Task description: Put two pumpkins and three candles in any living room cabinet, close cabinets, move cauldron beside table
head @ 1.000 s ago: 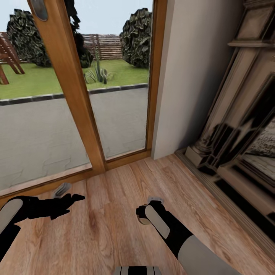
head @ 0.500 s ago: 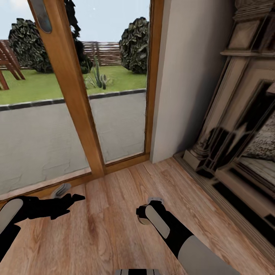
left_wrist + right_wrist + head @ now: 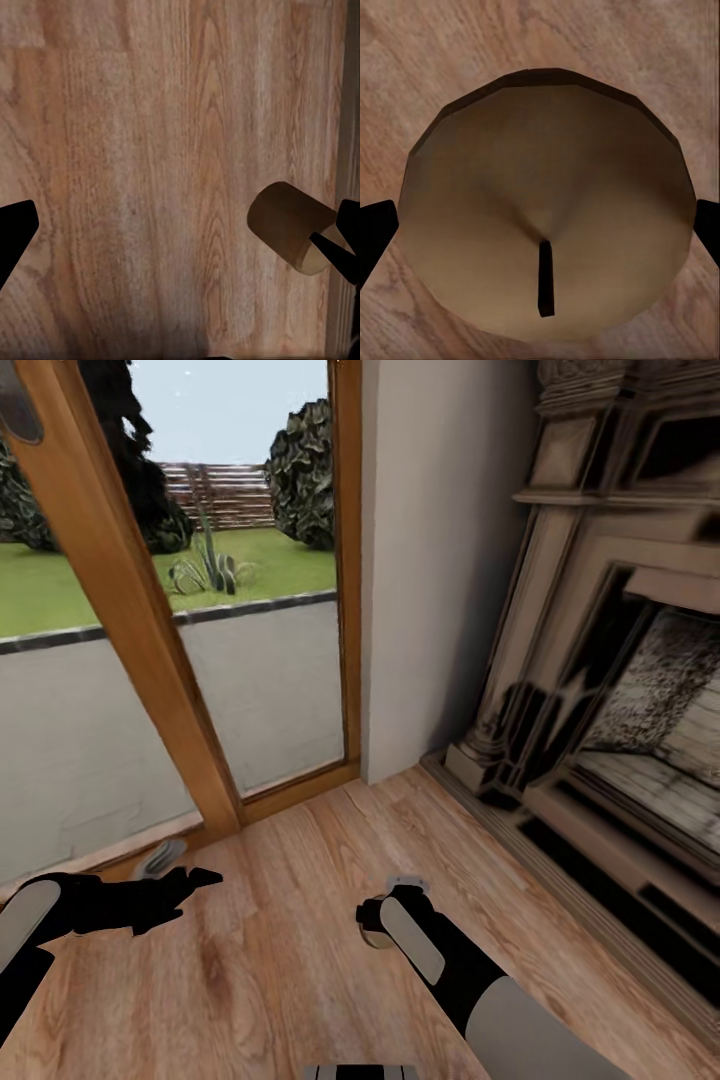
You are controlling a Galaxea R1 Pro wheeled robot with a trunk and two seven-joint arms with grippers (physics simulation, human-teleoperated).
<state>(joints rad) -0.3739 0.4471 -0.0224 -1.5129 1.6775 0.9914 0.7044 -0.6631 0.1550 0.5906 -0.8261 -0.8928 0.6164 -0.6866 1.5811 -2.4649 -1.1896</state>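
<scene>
- While the garden door (image 3: pixel 150 660) and fireplace (image 3: pixel 620 690) are faced, the cabinet is not sighted.
- A candle (image 3: pixel 547 225) is clamped in the right gripper (image 3: pixel 385 912), wick end toward the camera.
- The left gripper (image 3: pixel 190 880) is spread apart; it is empty, and the candle (image 3: pixel 292 225) in its view is the one in the right gripper.

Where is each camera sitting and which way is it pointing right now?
Head view: on the head, facing forward and down at the glass door, fireplace and plank floor; both arms show.
Left wrist view: by the left gripper, facing down at floor and a candle; fingertips show.
Right wrist view: by the right gripper, facing the same candle between its fingertips.
All three share the floor.
</scene>
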